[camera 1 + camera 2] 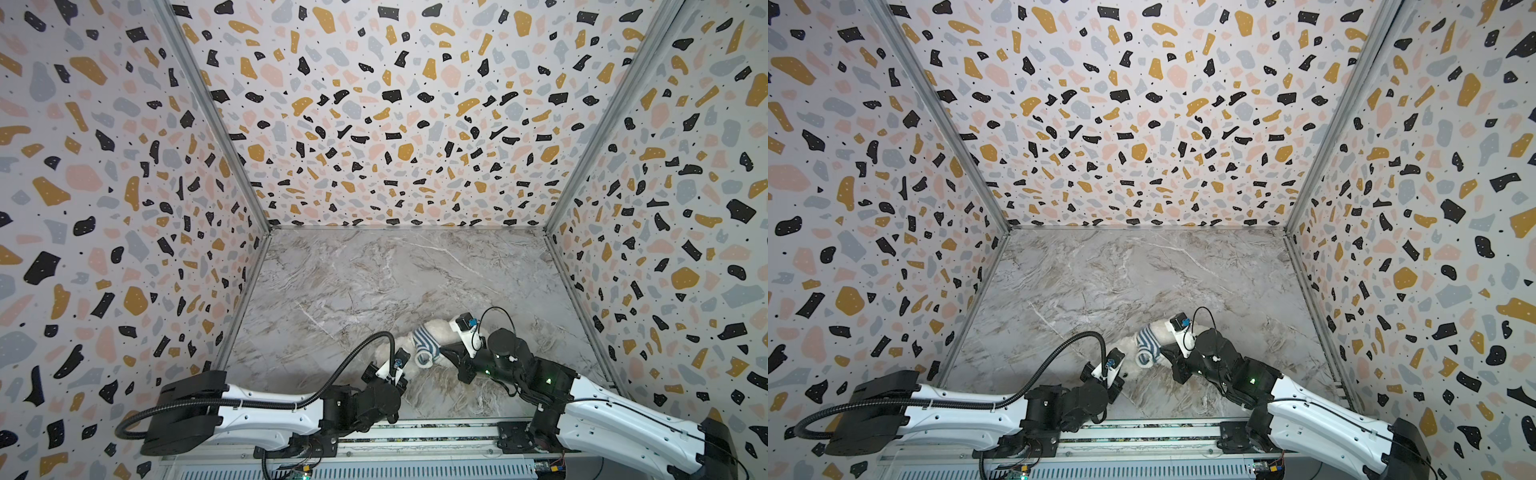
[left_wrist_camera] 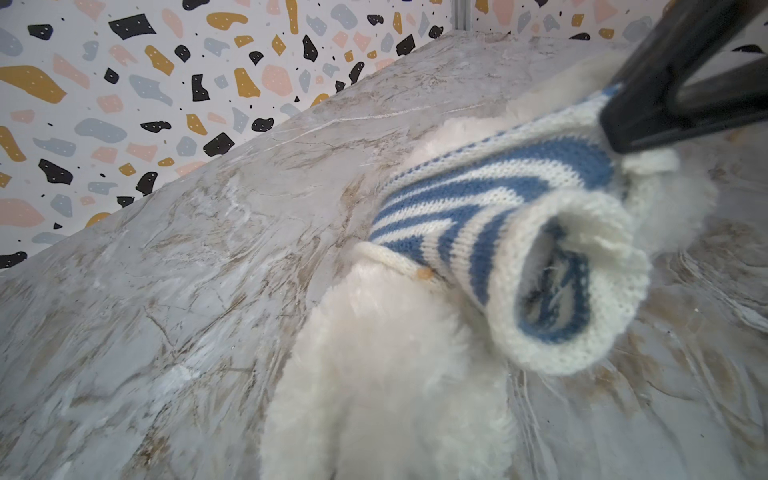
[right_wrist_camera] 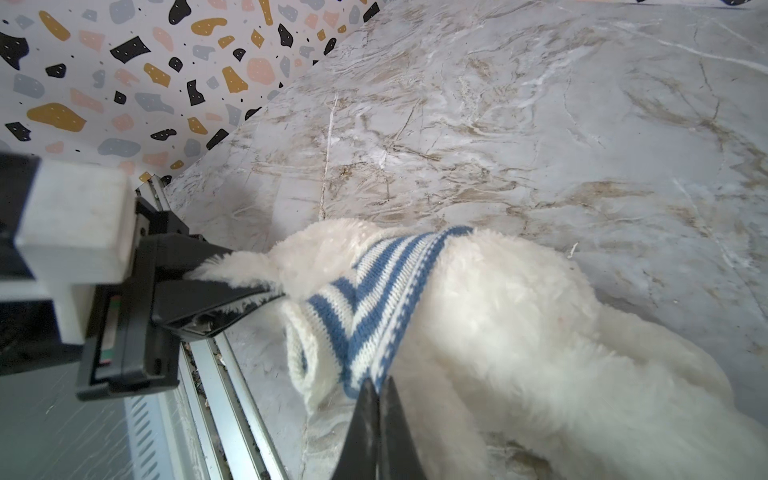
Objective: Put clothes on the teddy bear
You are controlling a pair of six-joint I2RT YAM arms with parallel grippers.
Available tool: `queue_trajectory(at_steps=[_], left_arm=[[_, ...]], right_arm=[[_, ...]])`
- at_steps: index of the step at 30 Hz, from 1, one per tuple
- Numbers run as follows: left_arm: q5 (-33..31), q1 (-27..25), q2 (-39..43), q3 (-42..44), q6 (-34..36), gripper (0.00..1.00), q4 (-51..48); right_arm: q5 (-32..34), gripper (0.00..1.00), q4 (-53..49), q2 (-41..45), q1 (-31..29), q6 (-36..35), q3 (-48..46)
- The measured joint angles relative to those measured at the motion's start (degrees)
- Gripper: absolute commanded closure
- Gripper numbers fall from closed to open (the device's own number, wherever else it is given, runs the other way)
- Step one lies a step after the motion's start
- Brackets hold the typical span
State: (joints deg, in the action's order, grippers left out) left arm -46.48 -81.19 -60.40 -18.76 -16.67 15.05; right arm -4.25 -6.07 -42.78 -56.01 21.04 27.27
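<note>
- Marble surface [image 1: 374, 270] carries the teddy bear [image 3: 519, 332], lying near its front edge between my arms.
- My left pincer [image 3: 253, 274] is pinching its fur; the fluff could slip free under pull.
- My right pincer [image 3: 376, 388] is clamped on the striped shirt [image 2: 478, 195]; the knit may stretch, bunch, or drag the bear.
- One sleeve [image 2: 557, 291] gapes empty; forcing risks twisting.

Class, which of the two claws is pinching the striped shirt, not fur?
The right claw: it is shut on the edge of the striped shirt. The left claw instead grips only white fur of the teddy bear.
</note>
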Motion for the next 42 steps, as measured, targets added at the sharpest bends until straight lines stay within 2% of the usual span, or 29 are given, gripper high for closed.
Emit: queue_trajectory(at_steps=[14, 21, 27, 34, 42], left_arm=[[3.9, 6.1, 11.1, 3.8, -5.4, 1.00, -3.9], [5.8, 6.8, 20.2, 6.8, -6.8, 1.00, -4.7], [6.6, 7.0, 25.7, 8.6, -7.8, 1.00, -6.9], [6.8, 7.0, 30.4, 10.1, -9.6, 1.00, -8.7], [7.1, 7.2, 30.8, 10.2, -9.9, 1.00, -9.0]], right_arm=[[5.4, 1.00, -3.4, 1.4, -0.2, 1.9, -1.0], [10.4, 1.00, -1.9, 0.8, -0.4, 3.1, -1.3], [13.4, 1.00, 1.2, -3.5, -0.5, 3.1, -2.0], [13.4, 1.00, 4.2, -4.3, 3.3, 2.2, -2.9], [10.9, 1.00, 7.0, -7.8, 5.6, -1.2, -2.9]])
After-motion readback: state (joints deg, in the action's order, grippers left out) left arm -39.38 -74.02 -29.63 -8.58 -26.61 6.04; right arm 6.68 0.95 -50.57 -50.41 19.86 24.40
